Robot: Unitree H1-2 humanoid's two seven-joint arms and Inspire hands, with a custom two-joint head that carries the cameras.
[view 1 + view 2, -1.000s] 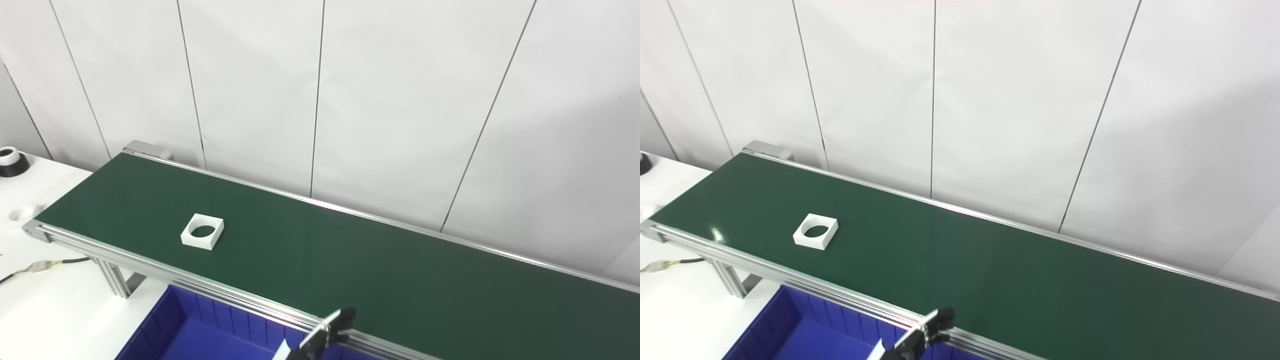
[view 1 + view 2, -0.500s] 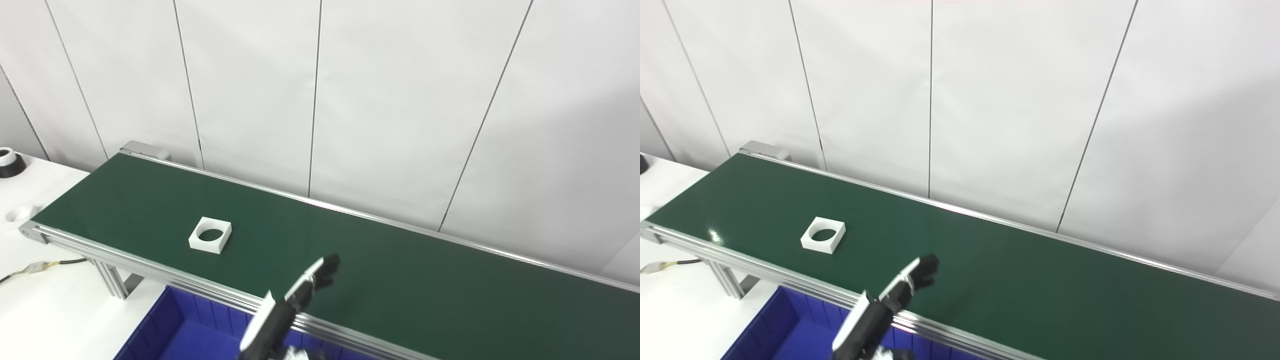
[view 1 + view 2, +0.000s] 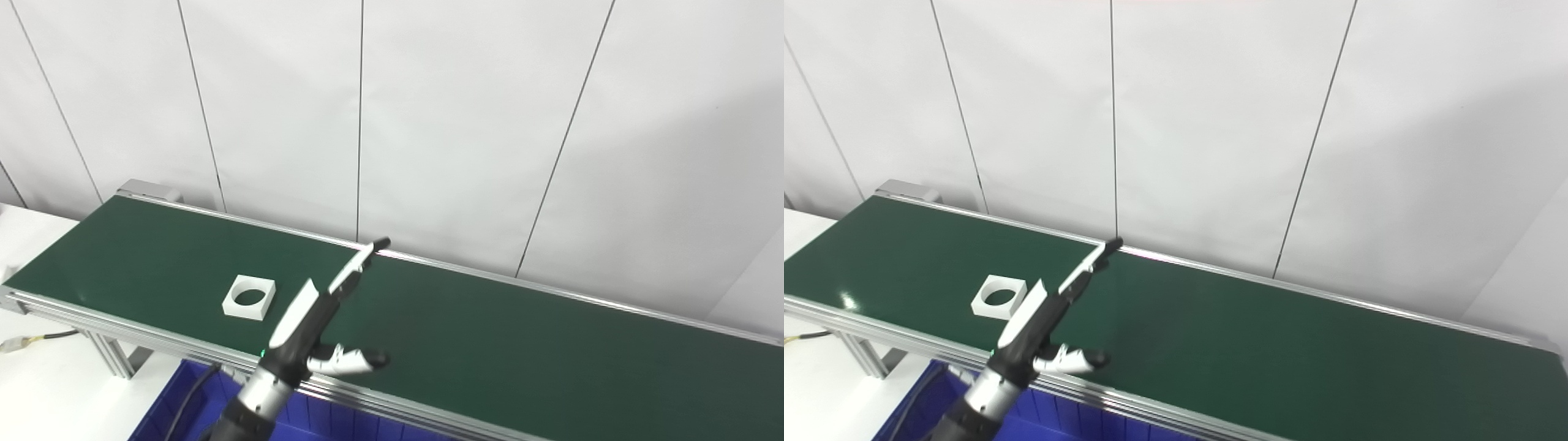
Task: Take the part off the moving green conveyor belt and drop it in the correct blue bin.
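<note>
A white square part with a round hole (image 3: 248, 297) lies flat on the green conveyor belt (image 3: 490, 343), near its left end. My left hand (image 3: 312, 318) hovers over the belt just to the right of the part, apart from it. The hand is open: its fingers (image 3: 1087, 269) stretch straight toward the far rail, its thumb sticks out to the right, and it holds nothing. A blue bin (image 3: 168, 407) sits below the near rail, mostly hidden by my forearm and the picture's bottom edge. The right hand is out of view.
The belt's aluminium frame stands on a white table (image 3: 37, 392) at the left, where a cable (image 3: 37, 340) lies. A white panelled wall (image 3: 429, 122) runs close behind the far rail.
My left hand has risen from the bottom edge to above the belt, with its fingers and thumb spread. The part has ridden a little rightward along the belt. The camera has panned right.
</note>
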